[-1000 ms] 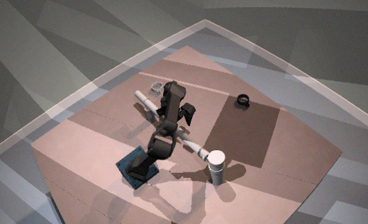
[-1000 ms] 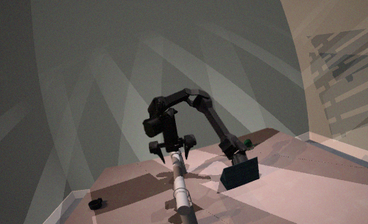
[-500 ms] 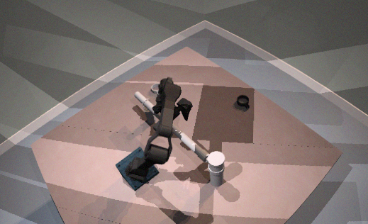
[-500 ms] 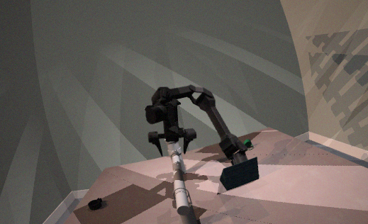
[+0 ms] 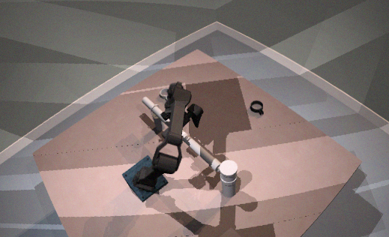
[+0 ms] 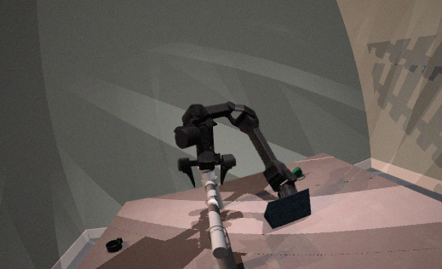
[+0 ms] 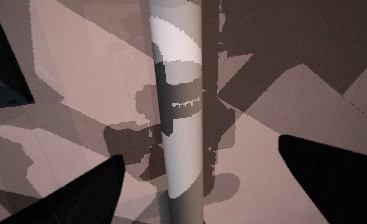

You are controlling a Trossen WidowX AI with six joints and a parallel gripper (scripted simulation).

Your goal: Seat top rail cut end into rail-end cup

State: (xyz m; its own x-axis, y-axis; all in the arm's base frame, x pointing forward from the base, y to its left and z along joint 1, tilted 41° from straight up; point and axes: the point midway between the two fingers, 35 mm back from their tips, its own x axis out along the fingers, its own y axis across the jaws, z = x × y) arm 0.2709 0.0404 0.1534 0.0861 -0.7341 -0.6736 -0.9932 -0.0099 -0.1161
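While its cut end is pointing toward the big post [image 5: 228, 184], the fence top rail [image 5: 202, 151] [image 6: 215, 227] [image 7: 184, 160] is running diagonally across your pink table top [image 5: 284, 157] [image 6: 365, 204] [image 7: 84, 80], raised above it. At the post, the rail is meeting the rail-end cup [image 5: 216, 165] just beside the white post cap [image 5: 228, 167]; you cannot tell from these views whether the end is fully seated. Toward its far end, the rail is passing over a shorter post [image 5: 157, 123]. Above the rail, your gripper [image 6: 208, 185] [image 7: 200, 152] is standing wide open, its dark fingertips [image 6: 194, 184] lying to either side of the tube, with nothing held between them. Outward from there, the arm [image 5: 177, 120] [image 6: 261, 146] is arching back to its blue base plate [image 5: 143, 196] [image 6: 306, 208]. Farther off, a black ring-shaped fitting [image 5: 252, 107] [image 6: 114, 246] is lying on the table top, and a pale ring [image 5: 161, 91] is lying near the rail's far end. In the exterior view, a green object [image 6: 297, 171] is showing behind the arm's base.
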